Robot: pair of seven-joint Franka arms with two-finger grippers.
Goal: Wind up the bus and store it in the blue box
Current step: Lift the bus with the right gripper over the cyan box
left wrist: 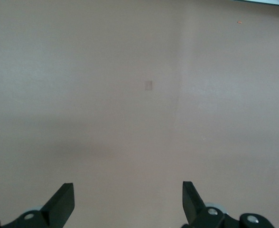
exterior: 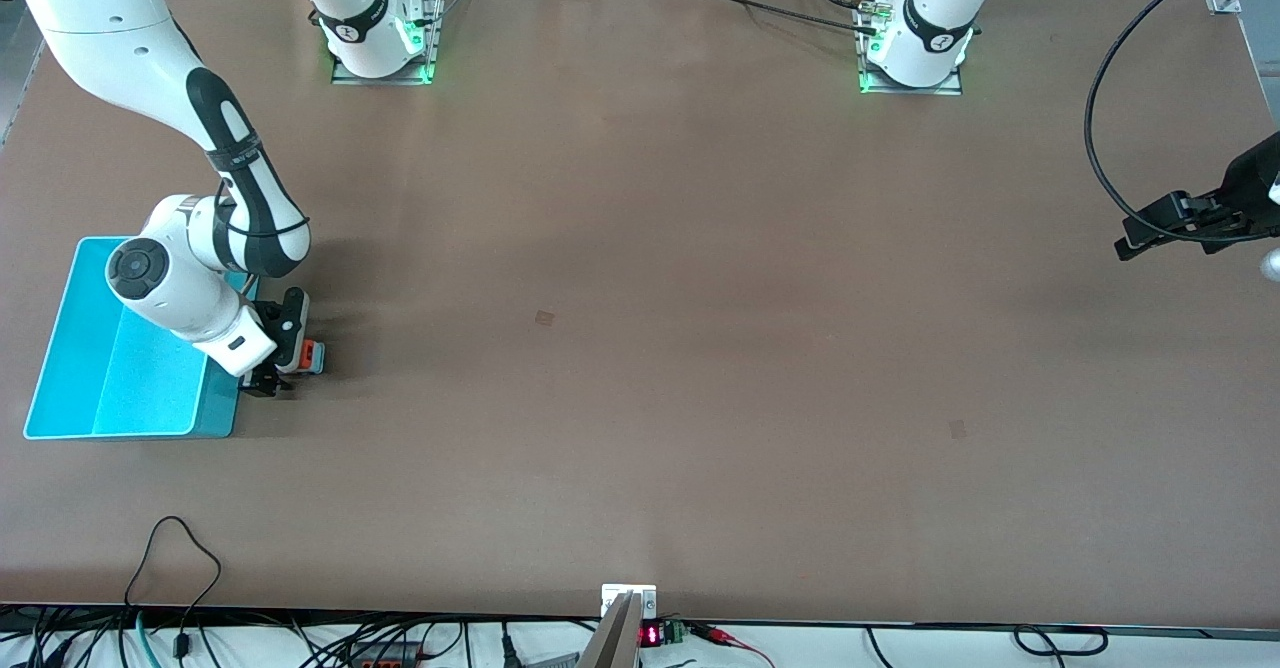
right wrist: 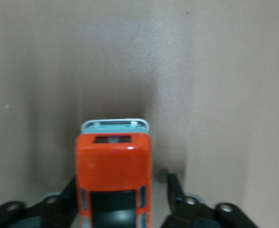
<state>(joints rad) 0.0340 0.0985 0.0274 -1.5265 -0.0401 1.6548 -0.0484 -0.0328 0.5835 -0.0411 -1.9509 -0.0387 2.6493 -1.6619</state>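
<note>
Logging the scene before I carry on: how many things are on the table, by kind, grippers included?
Toy bus: 1
Blue box: 1
Grippers: 2, the right gripper around the bus, the left gripper waiting open
Total: 4

brown table [exterior: 640,248], cables [exterior: 170,558] & red-lit display [exterior: 651,634] at near edge

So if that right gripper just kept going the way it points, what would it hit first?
Probably the table. The right gripper points down with the bus between its fingers, beside the blue box, so bus and fingertips would likely press into the tabletop.
</note>
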